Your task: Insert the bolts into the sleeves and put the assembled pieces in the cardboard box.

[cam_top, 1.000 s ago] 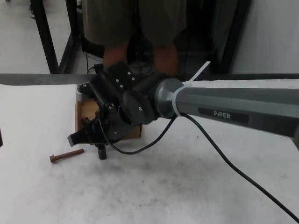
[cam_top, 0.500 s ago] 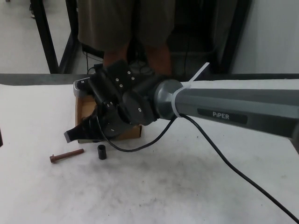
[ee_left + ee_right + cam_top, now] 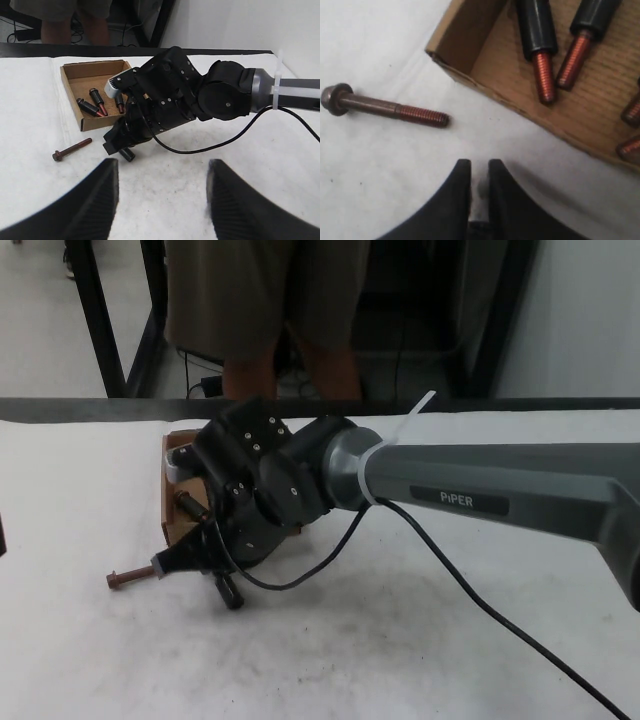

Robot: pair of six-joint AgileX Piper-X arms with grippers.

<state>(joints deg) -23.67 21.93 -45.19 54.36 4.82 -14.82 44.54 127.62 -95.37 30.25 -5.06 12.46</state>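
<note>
A rusty bolt lies on the white bench just in front of the cardboard box. Several assembled bolt-and-sleeve pieces lie in the box. A black sleeve leans on the bench under the right arm's wrist. My right gripper hovers low by the bolt's threaded end, its fingers almost together with nothing between them. My left gripper stands open high up, nothing between its fingers.
The right arm stretches across the bench from the right, and its black cable trails over the surface. The bench's far edge runs just behind the box.
The right gripper closed a little further and came down. The sleeve, standing upright half a second ago, now leans over.
</note>
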